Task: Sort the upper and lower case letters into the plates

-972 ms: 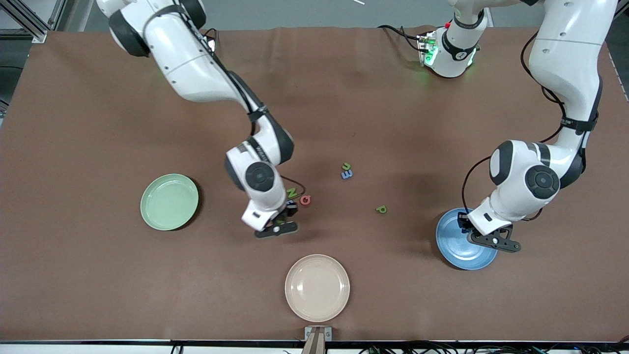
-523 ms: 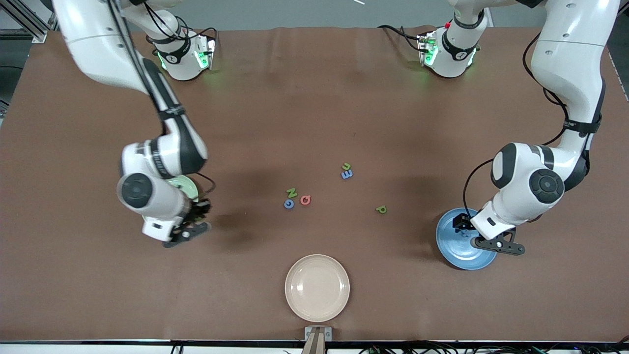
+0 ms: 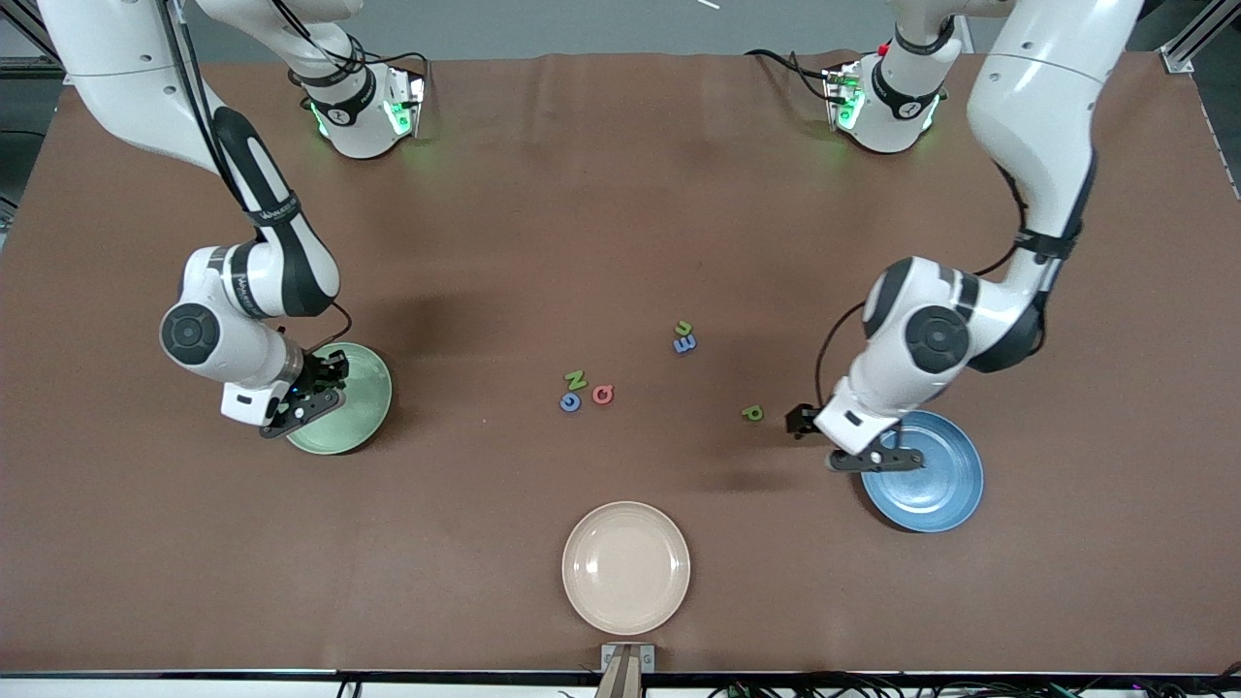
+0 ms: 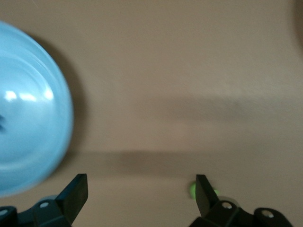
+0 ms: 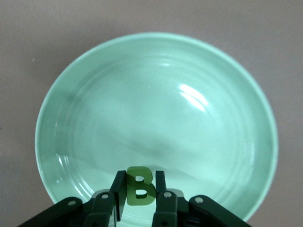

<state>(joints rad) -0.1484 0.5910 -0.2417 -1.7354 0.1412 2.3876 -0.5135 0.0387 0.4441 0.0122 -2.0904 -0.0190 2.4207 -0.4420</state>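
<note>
My right gripper (image 3: 325, 376) is shut on a green letter B (image 5: 140, 185) and holds it over the pale green plate (image 3: 359, 412), which fills the right wrist view (image 5: 156, 94). My left gripper (image 3: 803, 420) is open and empty, low over the bare table between the green p (image 3: 752, 413) and the blue plate (image 3: 931, 475). In the left wrist view the blue plate (image 4: 28, 118) shows at one side and the green p (image 4: 191, 190) sits beside one finger. A green N (image 3: 575, 379), a blue letter (image 3: 570, 401) and a pink Q (image 3: 603, 394) lie together mid-table. A green u (image 3: 684, 328) and a blue E (image 3: 684, 343) lie close by.
A cream-beige plate (image 3: 625, 567) sits near the table's front edge, nearer to the camera than the letters. The brown mat (image 3: 620, 194) covers the table. Both robot bases stand along the top edge.
My right gripper moved from the N, Q cluster to over the green plate with a letter in it. My left gripper moved off the blue plate toward the green p.
</note>
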